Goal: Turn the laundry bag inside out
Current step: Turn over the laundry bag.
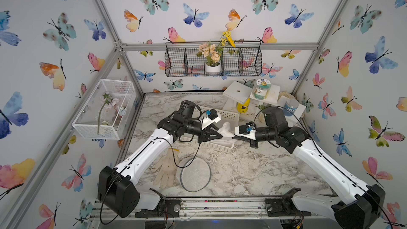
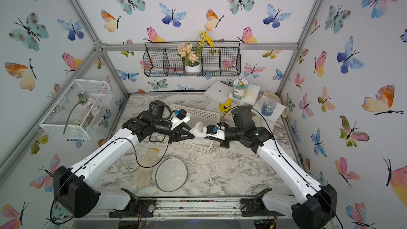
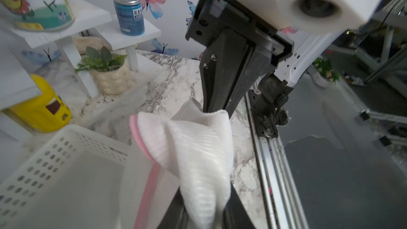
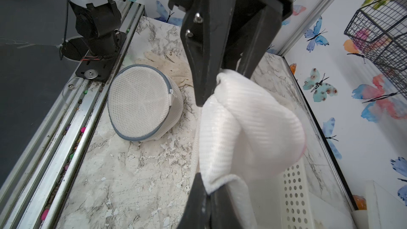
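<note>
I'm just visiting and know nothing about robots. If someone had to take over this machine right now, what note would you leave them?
Left gripper: jaws apart, with the bag's mesh lying between them, so probably no firm hold.
Right gripper: shut on the laundry bag.
Where: the bag hangs bunched between both grippers, above the white basket.
Done: the bag is up off the table. How much of it is turned cannot be told.
Left: take hold with the left gripper, probably near the pink-trimmed edge, and work the fabric through.

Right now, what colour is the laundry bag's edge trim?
Pink trim on the white laundry bag; clearest in left wrist view.
</note>
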Controlling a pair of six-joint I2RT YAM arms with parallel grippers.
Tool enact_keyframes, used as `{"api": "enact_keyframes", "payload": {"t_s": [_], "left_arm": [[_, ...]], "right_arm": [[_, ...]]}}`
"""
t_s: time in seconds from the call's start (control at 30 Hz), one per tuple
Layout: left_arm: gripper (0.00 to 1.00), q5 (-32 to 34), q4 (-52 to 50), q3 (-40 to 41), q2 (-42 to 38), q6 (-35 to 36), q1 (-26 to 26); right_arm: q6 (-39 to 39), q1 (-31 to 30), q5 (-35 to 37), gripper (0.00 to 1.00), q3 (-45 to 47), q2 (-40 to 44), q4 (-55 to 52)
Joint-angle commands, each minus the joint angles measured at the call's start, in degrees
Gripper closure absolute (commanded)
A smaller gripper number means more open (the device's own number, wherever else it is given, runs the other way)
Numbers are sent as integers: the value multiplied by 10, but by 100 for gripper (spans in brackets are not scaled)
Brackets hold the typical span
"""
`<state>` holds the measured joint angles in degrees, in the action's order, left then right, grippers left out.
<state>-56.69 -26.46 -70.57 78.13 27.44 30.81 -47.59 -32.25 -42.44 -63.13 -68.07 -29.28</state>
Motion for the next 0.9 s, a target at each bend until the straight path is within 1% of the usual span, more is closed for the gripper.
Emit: {"api": "enact_keyframes", "payload": {"t_s": [0.0, 0.03, 0.07, 0.13, 0.23, 0.3, 0.43, 0.6, 0.7, 0.77, 0.87], "left_arm": [[24, -14, 28, 5, -28, -24, 0], [12, -6, 34, 8, -32, -34, 0], [8, -1, 47, 12, -38, -49, 0], [5, 5, 83, 24, -49, -86, 0], [6, 44, 122, 29, -56, -148, 0], [10, 72, 122, 25, -53, -169, 1], [21, 72, 95, 9, -32, -174, 2], [33, 73, 52, -10, -9, -147, 12], [42, 82, 46, -12, -4, -139, 13], [42, 83, 39, -15, 0, -132, 13], [39, 87, 19, -20, 5, -110, 14]], "right_arm": [[3, -4, 11, 97, 6, -3, -15], [2, -4, 19, 97, 5, -4, -16], [-1, -4, 27, 97, 3, -6, -18], [-5, -4, 38, 97, 0, -9, -19], [-4, -5, 43, 97, -8, -16, -18], [-3, -4, 41, 97, -13, -20, -16], [-7, -9, 45, 97, -20, -26, -15], [-8, -11, 46, 97, -26, -31, -18], [-8, -12, 42, 97, -28, -31, -20], [-7, -13, 39, 97, -30, -31, -20], [-4, -14, 37, 97, -32, -32, -20]]}}
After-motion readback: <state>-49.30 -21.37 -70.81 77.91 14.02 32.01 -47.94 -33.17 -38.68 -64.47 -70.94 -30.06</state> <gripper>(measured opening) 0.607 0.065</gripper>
